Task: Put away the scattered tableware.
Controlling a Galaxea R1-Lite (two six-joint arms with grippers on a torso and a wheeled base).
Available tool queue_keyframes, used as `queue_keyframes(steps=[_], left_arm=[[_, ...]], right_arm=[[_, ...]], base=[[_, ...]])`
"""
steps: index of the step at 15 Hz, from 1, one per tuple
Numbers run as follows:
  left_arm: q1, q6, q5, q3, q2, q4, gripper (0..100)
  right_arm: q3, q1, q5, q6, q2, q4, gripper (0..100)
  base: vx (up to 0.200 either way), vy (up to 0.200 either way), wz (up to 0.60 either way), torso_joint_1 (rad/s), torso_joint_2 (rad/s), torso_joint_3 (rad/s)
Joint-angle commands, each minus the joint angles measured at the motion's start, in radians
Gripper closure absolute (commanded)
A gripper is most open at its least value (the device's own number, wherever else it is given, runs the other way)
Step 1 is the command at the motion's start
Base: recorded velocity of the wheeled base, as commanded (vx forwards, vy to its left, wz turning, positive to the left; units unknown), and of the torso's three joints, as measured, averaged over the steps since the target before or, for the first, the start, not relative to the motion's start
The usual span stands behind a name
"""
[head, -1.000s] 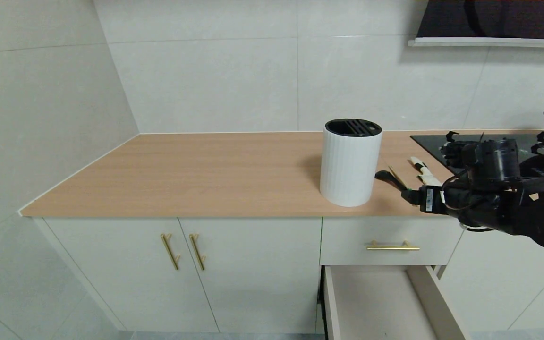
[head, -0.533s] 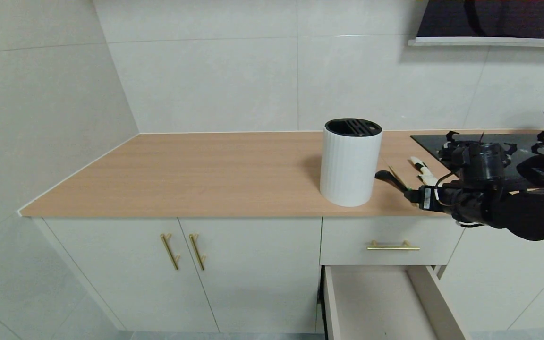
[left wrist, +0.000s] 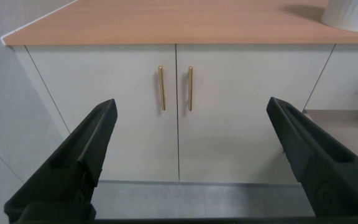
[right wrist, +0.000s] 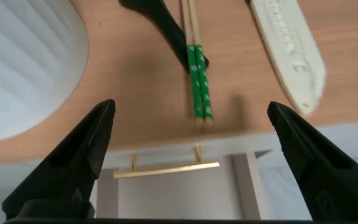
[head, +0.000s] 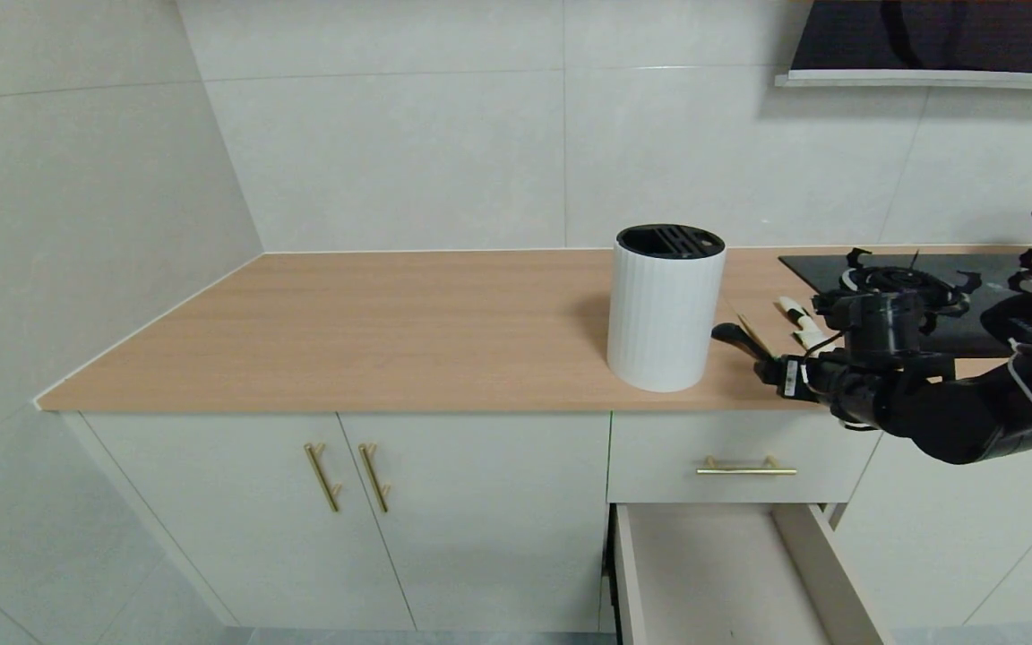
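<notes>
Before chopsticks (right wrist: 199, 74): right tool (right wrist: 190, 109), jaws spread wide.

It's a kitchen, domestic in look. A long wood-grain tabletop (head: 391, 331) runs along a wall of large pale tiles (head: 408, 152). On it stands a white ribbed holder (head: 665, 309) with a slotted black top. Below the holder and off to its left are cream cupboard doors (head: 256, 520) with slim brass handles (head: 322, 477). Beneath the holder a drawer (head: 713, 573) stands pulled open. To the holder's right a black glass hob (head: 807, 264) with burner grates is set into the tabletop. An extractor hood (head: 928, 40) hangs above the hob, and chopsticks (right wrist: 197, 74) lie just beside the holder.
</notes>
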Motion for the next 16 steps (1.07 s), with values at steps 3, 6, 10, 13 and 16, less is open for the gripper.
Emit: queue_keyframes(steps=[3,6,10,13,16], left_arm=[[0.0,0.0,0.0,0.0,0.001,-0.001,0],[0.0,0.0,0.0,0.0,0.001,0.0,0],[0.0,0.0,0.0,0.0,0.001,-0.001,0],[0.0,0.0,0.0,0.0,0.001,-0.001,0],[0.0,0.0,0.0,0.0,0.001,-0.001,0]], right_arm=[[-0.018,-0.001,-0.003,-0.001,0.046,-0.017,0],[-0.026,-0.009,-0.007,-0.001,0.055,-0.017,0],[-0.059,-0.012,-0.033,0.007,0.084,-0.018,0],[-0.063,-0.012,-0.035,0.007,0.102,-0.038,0],[-0.073,-0.012,-0.052,0.007,0.116,-0.052,0]], base=[[0.0,0.0,0.0,0.0,0.0,0.0],[0.0,0.0,0.0,0.0,0.0,0.0],[0.0,0.0,0.0,0.0,0.0,0.0],[0.0,0.0,0.0,0.0,0.0,0.0],[0.0,0.0,0.0,0.0,0.0,0.0]])
